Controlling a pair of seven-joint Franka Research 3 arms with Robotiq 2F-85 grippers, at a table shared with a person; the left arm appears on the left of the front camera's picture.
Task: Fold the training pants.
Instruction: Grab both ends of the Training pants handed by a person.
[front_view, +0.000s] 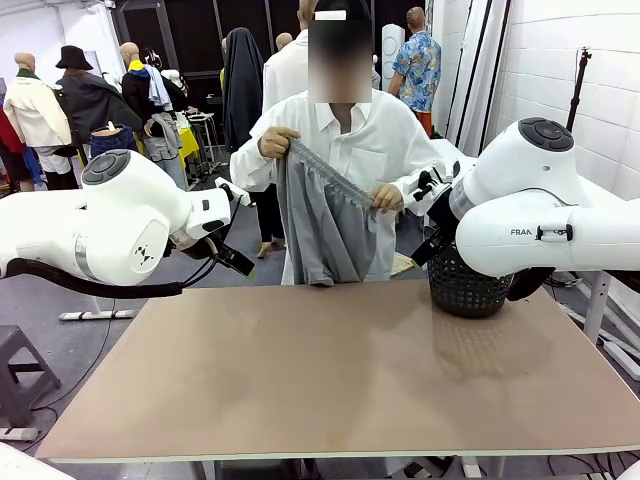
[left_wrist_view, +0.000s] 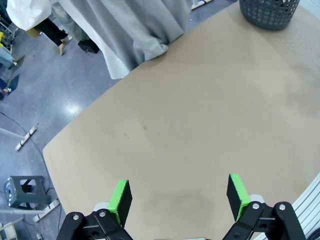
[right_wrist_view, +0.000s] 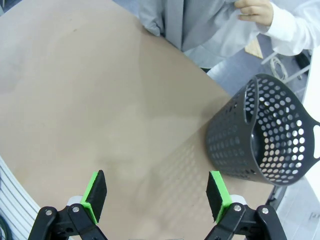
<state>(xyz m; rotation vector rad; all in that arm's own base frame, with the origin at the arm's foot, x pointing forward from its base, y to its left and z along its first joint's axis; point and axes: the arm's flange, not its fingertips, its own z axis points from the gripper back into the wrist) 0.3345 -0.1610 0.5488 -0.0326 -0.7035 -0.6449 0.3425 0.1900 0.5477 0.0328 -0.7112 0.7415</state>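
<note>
The training pants (front_view: 322, 225) hang at twelve o'clock, beyond the table's (front_view: 330, 370) far edge, and none of the cloth lies out on the board yet. The person holds them up by the gathered waistband (front_view: 330, 172). One hand (front_view: 277, 142) pinches it high and the other hand (front_view: 386, 197) grips it lower, toward one o'clock, so the band slants and the grey legs drop straight down. Their hems reach about the level of the edge, though I cannot tell whether they touch it. I take this hold as a way to let the jersey fall smooth before it is spread out for folding.

The black basket (right_wrist_view: 260, 135) stands at two o'clock near the table's corner, probably parked there to keep the middle free.

My left gripper (left_wrist_view: 180, 192) and my right gripper (right_wrist_view: 157, 192) both hover above bare board. Their fingers are spread wide and nothing sits between the green pads (left_wrist_view: 120, 200). I judge the folding has not begun.
</note>
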